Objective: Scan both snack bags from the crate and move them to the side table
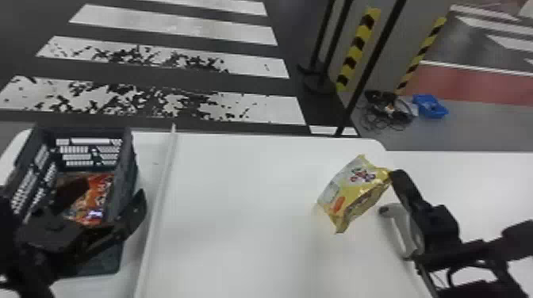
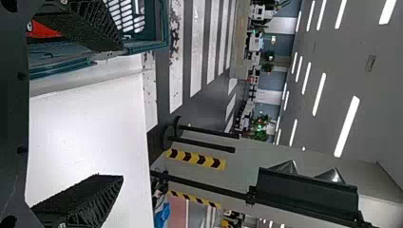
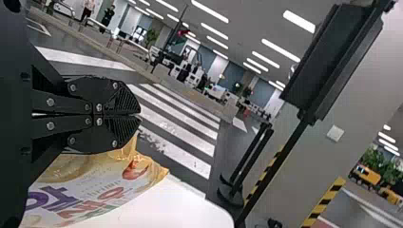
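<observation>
My right gripper [image 1: 393,174] is shut on the upper right edge of the yellow snack bag [image 1: 359,184], which hangs tilted over the right part of the white table. In the right wrist view the fingers of the right gripper [image 3: 139,114] meet, and the yellow bag [image 3: 102,185] hangs beside them. An orange-red snack bag [image 1: 93,198] lies inside the dark crate [image 1: 127,174] at the left. Over the crate's near part, my left gripper [image 1: 106,204] stands open and partly covers that bag. The left wrist view shows the left gripper [image 2: 122,112] with its fingers wide apart.
A pale grey curved object [image 1: 400,232] is beside the right gripper, partly behind it. The white table [image 1: 238,206] spans the middle, with a raised strip [image 1: 160,198] right of the crate. Another white surface [image 1: 472,178] adjoins at the right. A black pole [image 1: 367,73] rises behind.
</observation>
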You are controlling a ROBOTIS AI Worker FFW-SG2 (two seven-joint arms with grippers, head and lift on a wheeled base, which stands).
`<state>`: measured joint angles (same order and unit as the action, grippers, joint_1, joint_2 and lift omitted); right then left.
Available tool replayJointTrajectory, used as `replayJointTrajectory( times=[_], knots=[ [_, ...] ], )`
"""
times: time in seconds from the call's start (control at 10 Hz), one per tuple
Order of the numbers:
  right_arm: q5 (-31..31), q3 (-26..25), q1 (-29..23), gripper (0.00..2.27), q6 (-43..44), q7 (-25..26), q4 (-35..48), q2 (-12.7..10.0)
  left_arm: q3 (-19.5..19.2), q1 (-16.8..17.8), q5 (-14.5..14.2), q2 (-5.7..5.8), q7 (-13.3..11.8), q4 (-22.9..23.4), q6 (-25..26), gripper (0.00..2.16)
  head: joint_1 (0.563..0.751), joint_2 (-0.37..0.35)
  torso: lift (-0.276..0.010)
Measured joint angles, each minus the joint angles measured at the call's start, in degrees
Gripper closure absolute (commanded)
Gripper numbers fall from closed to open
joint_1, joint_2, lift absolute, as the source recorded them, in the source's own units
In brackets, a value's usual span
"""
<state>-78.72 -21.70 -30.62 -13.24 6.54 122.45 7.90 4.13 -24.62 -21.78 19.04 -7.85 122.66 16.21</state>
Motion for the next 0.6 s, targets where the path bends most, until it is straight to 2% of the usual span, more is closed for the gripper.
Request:
replayJointTrajectory(
  times=[0.2, 0.6],
  knots=[
    [-1.8, -0.2, 0.1, 2.24, -0.3, -0.6, -5.8, -0.8, 0.8, 0.7, 0.2, -0.17, 0.0, -0.5, 0.1, 0.03, 0.695, -0.285, -0.095],
    [0.2, 0.9, -1.4, 2.24, -0.2, 0.5, -7.8, -1.4, 0.7, 0.4, 0.3, -0.2, 0.0, -0.7, -0.3, 0.03, 0.695, -0.289, -0.095]
  ],
)
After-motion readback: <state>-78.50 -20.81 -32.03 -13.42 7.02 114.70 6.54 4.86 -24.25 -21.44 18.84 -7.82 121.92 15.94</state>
